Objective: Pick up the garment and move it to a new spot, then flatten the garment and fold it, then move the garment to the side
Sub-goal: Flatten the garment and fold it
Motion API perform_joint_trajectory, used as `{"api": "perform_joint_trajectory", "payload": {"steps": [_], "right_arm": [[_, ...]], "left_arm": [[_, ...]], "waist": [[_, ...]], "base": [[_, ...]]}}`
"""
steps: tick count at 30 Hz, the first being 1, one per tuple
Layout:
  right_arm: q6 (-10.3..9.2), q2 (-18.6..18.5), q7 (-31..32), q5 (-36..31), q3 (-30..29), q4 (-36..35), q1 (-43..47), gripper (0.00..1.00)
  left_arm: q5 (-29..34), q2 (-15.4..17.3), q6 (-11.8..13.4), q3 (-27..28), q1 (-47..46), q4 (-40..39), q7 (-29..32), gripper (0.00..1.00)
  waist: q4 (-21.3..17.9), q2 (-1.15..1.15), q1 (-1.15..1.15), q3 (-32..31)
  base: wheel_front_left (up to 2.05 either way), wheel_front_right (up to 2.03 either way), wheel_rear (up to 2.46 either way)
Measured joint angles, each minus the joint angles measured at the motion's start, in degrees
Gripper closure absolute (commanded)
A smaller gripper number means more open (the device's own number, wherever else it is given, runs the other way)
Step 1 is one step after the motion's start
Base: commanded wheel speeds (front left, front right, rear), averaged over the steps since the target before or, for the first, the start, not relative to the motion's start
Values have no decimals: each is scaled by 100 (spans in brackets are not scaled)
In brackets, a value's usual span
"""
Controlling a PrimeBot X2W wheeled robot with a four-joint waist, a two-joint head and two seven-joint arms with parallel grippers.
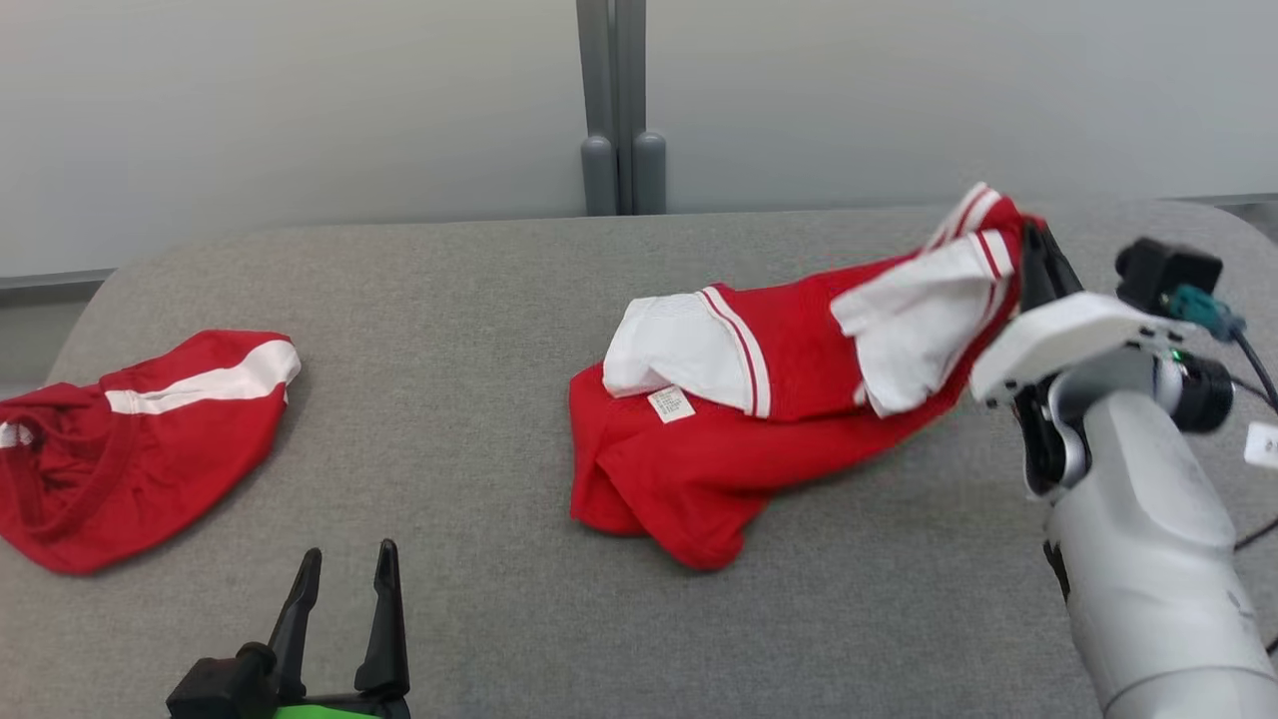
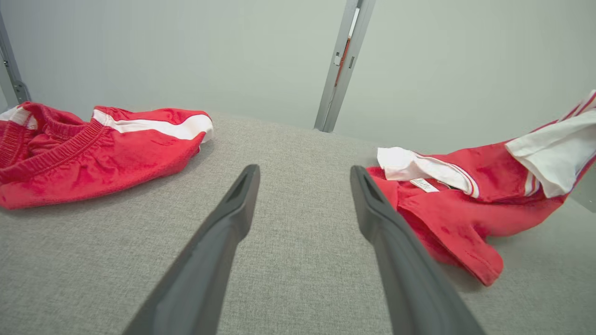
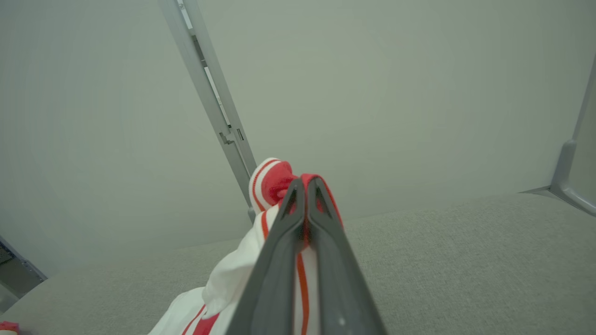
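Right gripper [image 1: 1033, 245], jaws clamped on the striped edge of the red-and-white shirt [image 1: 779, 399], holds that end raised, likely for carrying. The rest droops below the jaws onto the table [image 1: 449, 300]. Left gripper [image 1: 349, 551] has its jaws apart, empty.

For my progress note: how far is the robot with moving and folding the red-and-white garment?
Done: the right claw is shut on one end of the garment. In hand: that end is raised; the rest lies crumpled on the grey table. To do: moving it, flattening, folding, setting aside. The left claw is open and empty.
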Motion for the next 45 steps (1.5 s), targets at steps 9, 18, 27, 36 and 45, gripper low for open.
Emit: {"api": "perform_joint_trajectory", "payload": {"steps": [9,18,27,36,45], "right_arm": [[0,5,-73,-979,-1790,-37,1154,5],[0,9,29,-1415,-1717,-689,1787,0],[2,15,541,-1963,-16,-1924,2788,0],[2,14,1386,-2103,1112,-1503,2617,0],[2,-53,1564,-2386,1149,-628,2090,0]], "left_arm": [[36,0,0,-48,-110,40,0,0],[51,0,0,-60,-107,85,0,0],[15,0,0,-32,-55,65,1,0],[58,-1,0,-107,-56,52,1,0],[141,0,0,-153,-57,75,0,0]], "waist": [[-234,0,0,54],[-268,0,0,-75],[-276,0,0,-181],[-102,0,0,-128],[111,0,0,-18]], "base": [[0,0,0],[0,0,0],[0,0,0],[0,0,0],[0,0,0]]}}
